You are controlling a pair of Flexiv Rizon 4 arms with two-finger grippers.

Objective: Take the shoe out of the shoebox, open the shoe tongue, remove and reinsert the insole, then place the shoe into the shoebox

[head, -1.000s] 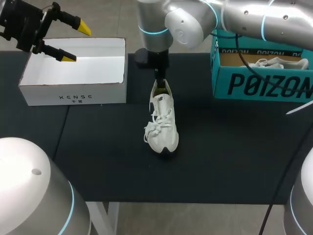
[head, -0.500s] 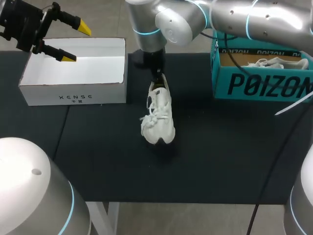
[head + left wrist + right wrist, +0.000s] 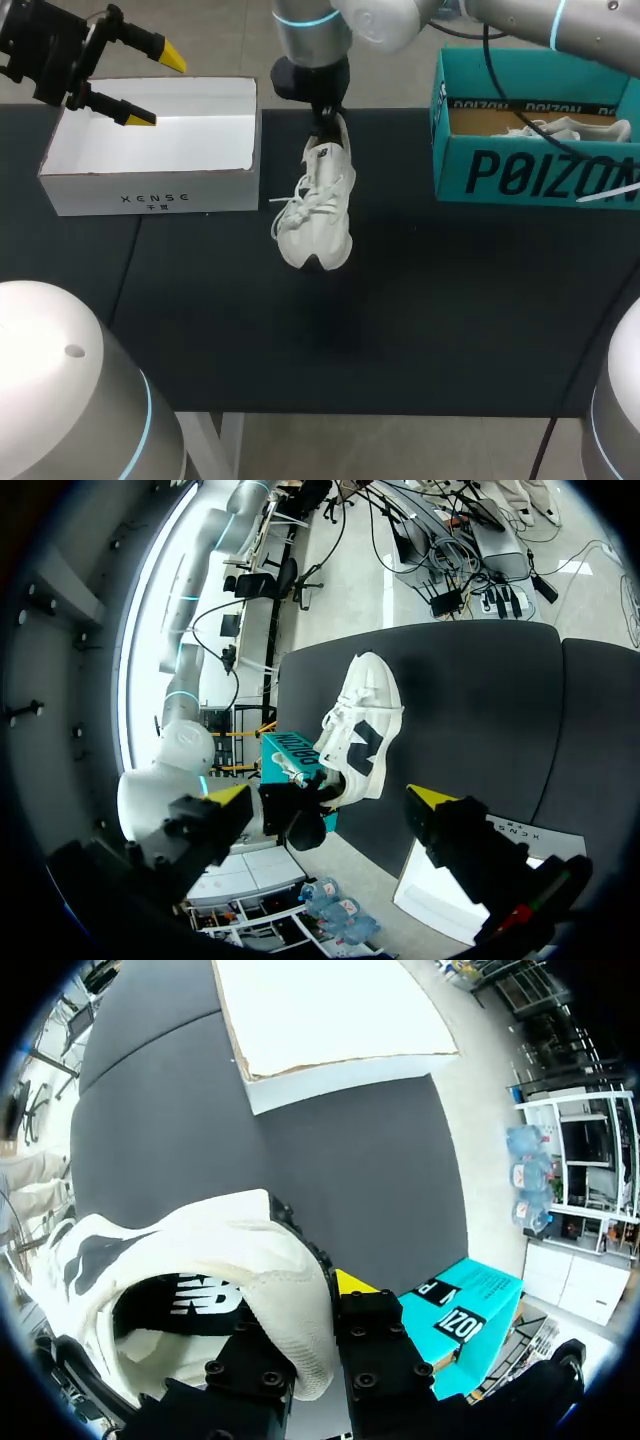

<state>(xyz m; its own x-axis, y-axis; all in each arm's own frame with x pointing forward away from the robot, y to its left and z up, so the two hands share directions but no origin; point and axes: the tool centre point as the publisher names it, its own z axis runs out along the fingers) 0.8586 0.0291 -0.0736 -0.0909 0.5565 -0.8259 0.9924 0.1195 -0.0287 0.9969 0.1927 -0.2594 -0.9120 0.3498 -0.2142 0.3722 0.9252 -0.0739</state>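
Dark counter (image 3: 450, 300) from overhead: white box (image 3: 150, 195) at ten o'clock, teal box (image 3: 540, 175) at two o'clock. The shoe (image 3: 315, 205) dangles near twelve, toe toward six, and looks to be hanging clear of the surface. At its heel the right fingers (image 3: 326, 122) have it pinched. The left fingers (image 3: 155, 88) hover spread wide over the white box, holding nothing.

Over to the left wrist: those spread yellow tips frame the shoe (image 3: 362, 725) ahead, its side showing, heel gripped by the other arm.

Right wrist now: the heel collar of the shoe (image 3: 200, 1260) sits between the fingers, one inside and one outside, a firm pinch. The white box (image 3: 330, 1010) lies ahead.

It's a light thing, I'd say, with a soft upper, floppy laces and a stiffer heel and sole. That makes the collar the sound hold. Tongue and insole should bend easily, so take them gently by an edge.
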